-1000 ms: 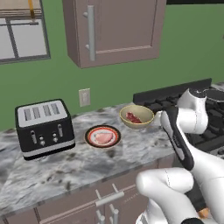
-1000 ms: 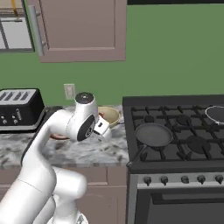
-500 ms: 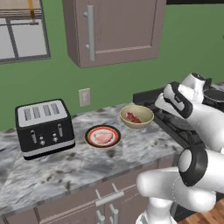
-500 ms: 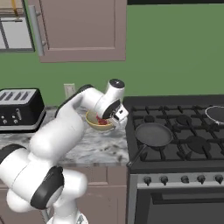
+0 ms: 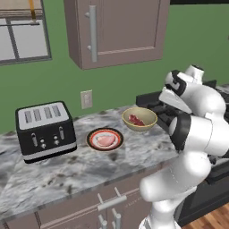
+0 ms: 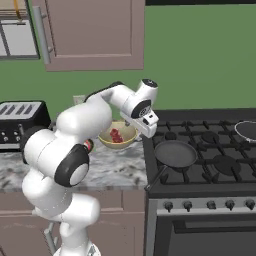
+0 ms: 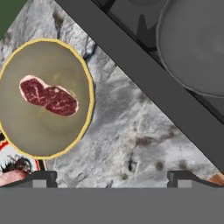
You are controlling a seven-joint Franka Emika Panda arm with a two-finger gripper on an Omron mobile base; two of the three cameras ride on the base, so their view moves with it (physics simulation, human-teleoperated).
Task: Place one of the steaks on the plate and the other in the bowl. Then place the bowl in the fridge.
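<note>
Two steaks, and both are placed: your red steak (image 7: pixel 48 97) lies in the bowl (image 7: pixel 78 65), a little off centre, and the pale steak (image 5: pixel 105 140) sits in the middle of the plate (image 5: pixel 92 144). Look at the left base view and you have the plate and the bowl side by side on the marbled counter (image 5: pixel 58 172), close but not touching, the bowl nearer the stove (image 6: pixel 210 150), the plate nearer the toaster (image 5: pixel 44 129). Your gripper (image 7: pixel 111 177) is spread wide with nothing between its tips; in the hand view you see the two dark fingertips (image 7: pixel 41 177) far apart over bare counter, the bowl up to the left of them and a sliver of the plate's red rim poking in at the lower left corner. From the right base view your hand hangs above the seam where the counter meets the stove, just beside the bowl and above it, touching neither. A black pan (image 6: pixel 175 154) rests on the front left burner, right next to your hand, and the hand view catches its grey round face in the upper right. A second pan (image 6: pixel 247 129) sits at the far edge of the stove. Above the counter you have the cabinet (image 5: pixel 118 31) with its bar handle, and an outlet (image 5: pixel 86 99) on the green wall behind the toaster.
</note>
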